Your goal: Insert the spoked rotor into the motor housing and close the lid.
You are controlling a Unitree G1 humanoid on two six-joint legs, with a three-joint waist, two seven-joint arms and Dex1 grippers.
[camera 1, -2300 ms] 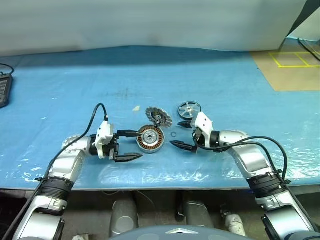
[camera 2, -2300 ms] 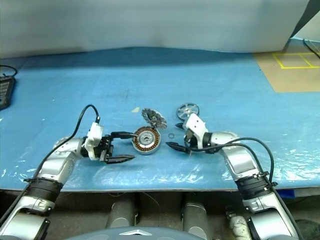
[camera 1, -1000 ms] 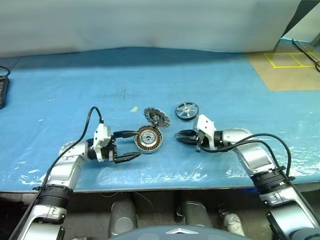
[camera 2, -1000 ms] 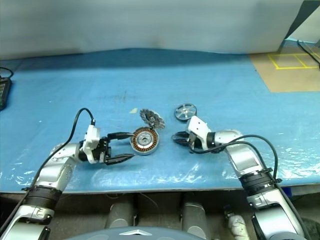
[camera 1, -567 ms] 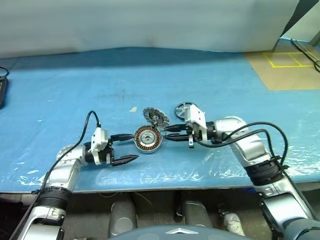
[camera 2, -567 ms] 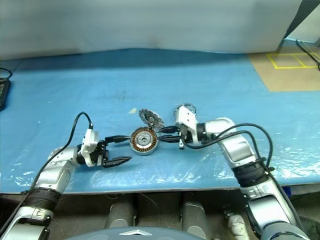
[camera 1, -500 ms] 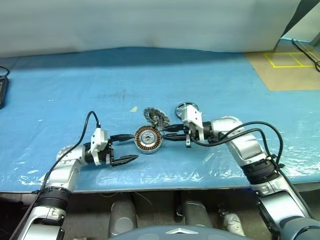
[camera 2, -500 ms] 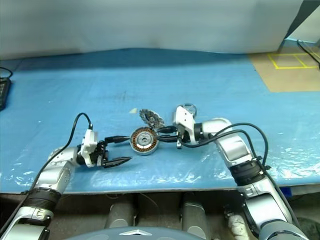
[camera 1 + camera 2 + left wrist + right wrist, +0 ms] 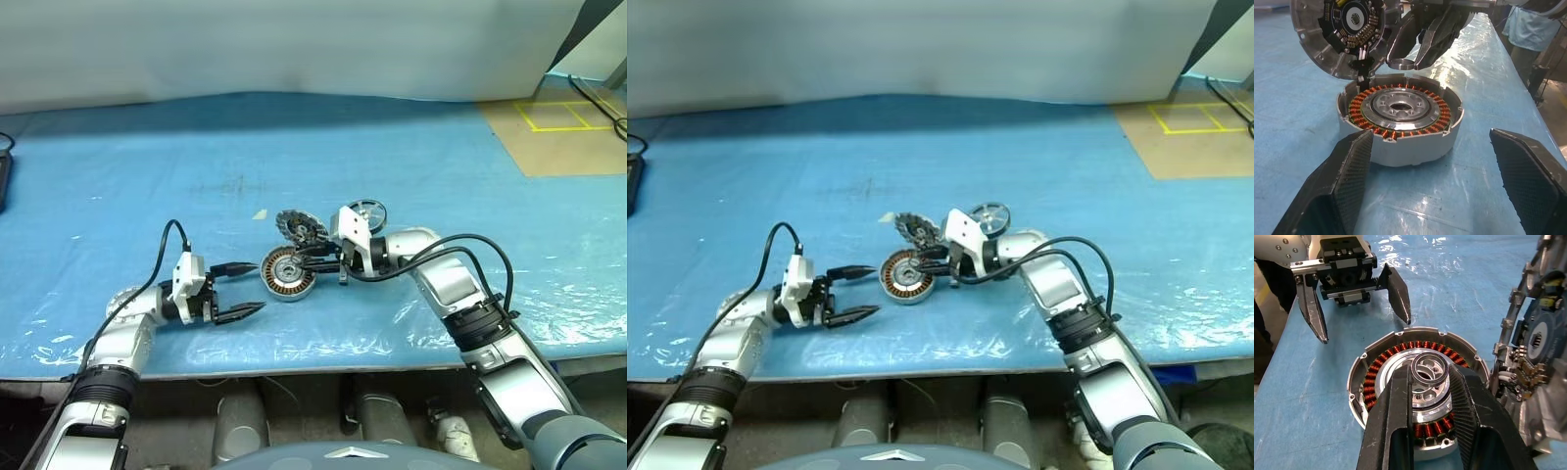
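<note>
Head views: the housing (image 9: 287, 273) lies on the blue tabletop (image 9: 147, 186), between the spread-open left gripper (image 9: 241, 290) and the right gripper (image 9: 310, 257); the lid (image 9: 299, 227) leans behind it, the rotor (image 9: 364, 212) beyond.

Right wrist view: the right gripper pinches a small ring (image 9: 1427, 370) above the housing's hub.

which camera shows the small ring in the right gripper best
The right wrist view: the ring sits plainly between the right gripper fingers, above the housing hub. The left wrist view shows it edge-on; in the head views it's too small.
</note>
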